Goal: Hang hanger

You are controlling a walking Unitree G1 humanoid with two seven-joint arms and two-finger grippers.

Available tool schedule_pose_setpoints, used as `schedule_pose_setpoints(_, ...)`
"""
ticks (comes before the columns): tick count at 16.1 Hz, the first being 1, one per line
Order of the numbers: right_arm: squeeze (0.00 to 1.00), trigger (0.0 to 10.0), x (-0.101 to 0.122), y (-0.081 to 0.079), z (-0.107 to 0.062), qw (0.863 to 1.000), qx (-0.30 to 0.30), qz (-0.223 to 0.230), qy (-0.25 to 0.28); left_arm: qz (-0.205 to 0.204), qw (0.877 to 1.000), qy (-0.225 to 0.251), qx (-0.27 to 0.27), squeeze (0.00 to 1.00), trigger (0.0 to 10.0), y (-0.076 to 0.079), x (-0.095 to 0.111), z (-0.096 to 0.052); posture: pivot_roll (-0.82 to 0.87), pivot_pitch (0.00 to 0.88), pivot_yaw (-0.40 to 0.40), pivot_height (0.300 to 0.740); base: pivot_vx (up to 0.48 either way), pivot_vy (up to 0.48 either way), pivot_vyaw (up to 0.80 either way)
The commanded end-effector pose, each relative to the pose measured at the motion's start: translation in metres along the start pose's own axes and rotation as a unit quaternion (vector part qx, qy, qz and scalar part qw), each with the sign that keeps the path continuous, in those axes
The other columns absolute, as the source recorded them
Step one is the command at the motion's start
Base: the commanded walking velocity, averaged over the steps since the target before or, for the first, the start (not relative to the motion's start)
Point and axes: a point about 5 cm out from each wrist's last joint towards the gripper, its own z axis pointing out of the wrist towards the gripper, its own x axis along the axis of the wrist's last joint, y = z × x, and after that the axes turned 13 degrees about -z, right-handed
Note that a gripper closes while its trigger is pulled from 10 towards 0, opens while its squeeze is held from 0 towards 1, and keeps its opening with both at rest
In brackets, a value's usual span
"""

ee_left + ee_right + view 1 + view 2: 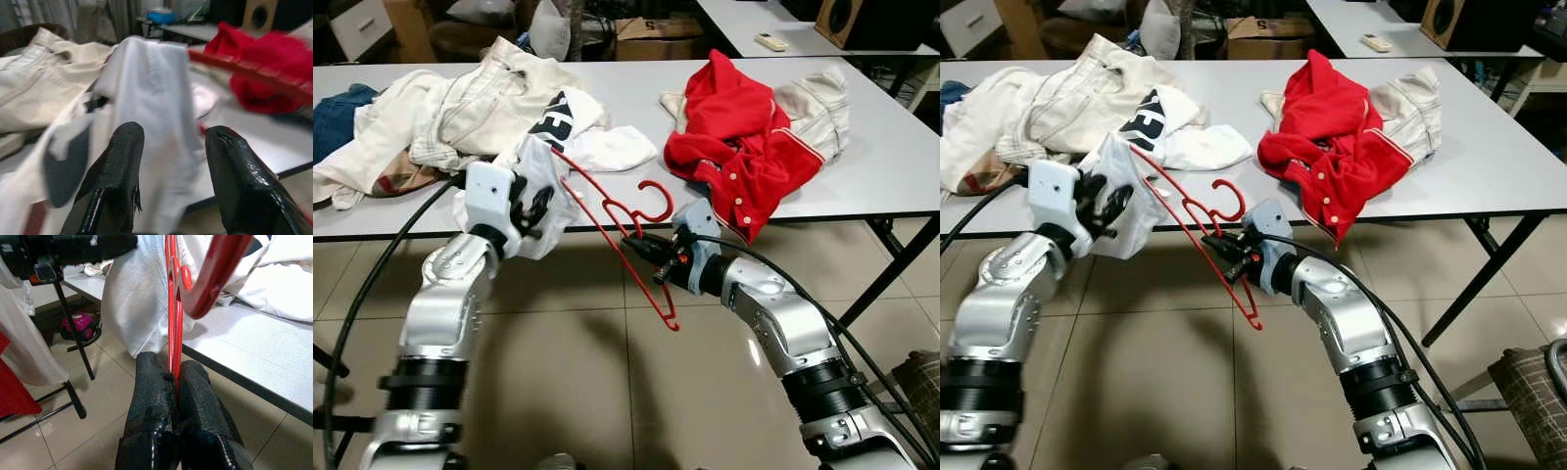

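A red plastic hanger (607, 211) hangs in front of the table's near edge, hook (656, 201) pointing right. My right gripper (641, 245) is shut on it near the neck; the right wrist view shows both fingers (151, 396) pinching the red bar (172, 308). The hanger's upper arm reaches into a white T-shirt with black print (543, 166) that droops off the table edge. My left gripper (533, 211) is open right at this shirt, and the white cloth (146, 88) lies just beyond its spread fingers (122, 156).
On the white table (891, 166) lie a red jacket (734, 147) over a beige garment (818, 98), a cream jacket (460, 108) and blue cloth (337, 117) at far left. A table leg (891, 264) slants at right. Tiled floor lies below.
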Motion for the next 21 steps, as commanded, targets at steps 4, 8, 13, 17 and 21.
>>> schedule_pose_setpoints(4, 0.0, 10.0, 0.008, 0.002, 0.001, 1.0, 0.008, 0.0, 0.018, -0.07, 0.997, 0.03, -0.006, 0.0, 10.0, 0.012, 0.01, 0.009, -0.01, 0.0, 0.026, 0.74, 0.0, 0.0, 0.0)
schedule_pose_setpoints(8, 0.0, 10.0, 0.009, -0.001, 0.002, 1.0, 0.015, -0.001, 0.022, -0.057, 0.998, 0.026, -0.007, 0.0, 10.0, 0.017, 0.008, 0.021, -0.01, 0.0, 0.034, 0.74, 0.0, 0.0, 0.0)
schedule_pose_setpoints(13, 0.0, 10.0, 0.013, -0.004, 0.001, 0.999, 0.021, -0.003, 0.03, -0.043, 0.999, 0.024, 0.02, 0.0, 4.5, 0.015, 0.006, 0.032, -0.02, 0.0, 0.044, 0.74, 0.0, 0.0, 0.0)
schedule_pose_setpoints(17, 0.0, 10.0, 0.013, -0.004, -0.001, 0.999, 0.018, -0.002, 0.031, -0.036, 0.999, 0.031, 0.016, 0.0, 0.0, 0.016, 0.007, 0.037, -0.03, 0.0, 0.049, 0.74, 0.0, 0.0, 0.0)
schedule_pose_setpoints(21, 0.0, 10.0, 0.012, -0.003, -0.002, 0.999, 0.015, -0.001, 0.03, -0.029, 0.999, 0.032, 0.009, 0.0, 0.0, 0.016, 0.006, 0.035, -0.03, 0.0, 0.049, 0.74, 0.0, 0.0, 0.0)
